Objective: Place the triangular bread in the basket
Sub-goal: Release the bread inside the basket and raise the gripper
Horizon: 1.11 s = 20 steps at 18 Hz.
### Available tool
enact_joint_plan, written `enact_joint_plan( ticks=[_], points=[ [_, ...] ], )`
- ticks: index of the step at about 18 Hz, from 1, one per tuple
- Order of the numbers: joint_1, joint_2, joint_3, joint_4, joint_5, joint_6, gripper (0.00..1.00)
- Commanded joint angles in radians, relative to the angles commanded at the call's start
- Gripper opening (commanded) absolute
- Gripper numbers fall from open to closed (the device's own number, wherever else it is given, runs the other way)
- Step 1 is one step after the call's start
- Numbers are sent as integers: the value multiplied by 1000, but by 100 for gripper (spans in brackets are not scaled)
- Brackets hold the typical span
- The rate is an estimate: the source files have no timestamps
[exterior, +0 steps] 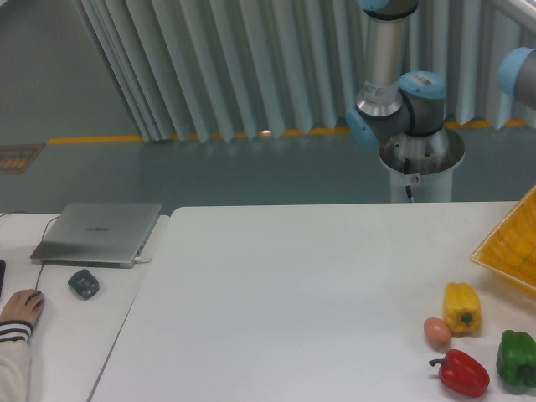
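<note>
The yellow lattice basket [511, 247] shows only its left corner at the right edge of the view; most of it is cut off. The triangular bread is out of view. My gripper is out of view too, past the right edge; only the arm's base and blue-capped joints [400, 105] show at the back, and one joint [519, 75] at the far right.
On the white table [285, 301] near the front right lie a yellow pepper [462, 307], a small tan egg [436, 332], a red pepper [461, 373] and a green pepper [517, 358]. A laptop [99, 231], a mouse [83, 283] and a person's hand [20, 308] are on the left.
</note>
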Motion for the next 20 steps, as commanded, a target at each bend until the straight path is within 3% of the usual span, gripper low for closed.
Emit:
enact_joint_plan(
  ticks=[2, 3, 6, 7, 9, 11, 14, 20],
  points=[
    [17, -28, 2, 14, -2, 2, 54],
    [17, -38, -1, 38, 0, 2, 58],
    [19, -54, -2, 58, 2, 2, 94],
    [17, -55, -2, 61, 3, 2, 100],
    [12, -57, -3, 64, 0, -5, 100],
    [-6, -83, 2, 121, -18, -5, 100],
    [-18, -72, -29, 149, -23, 2, 100],
    [-147, -49, -11, 156, -18, 32, 100]
  ],
)
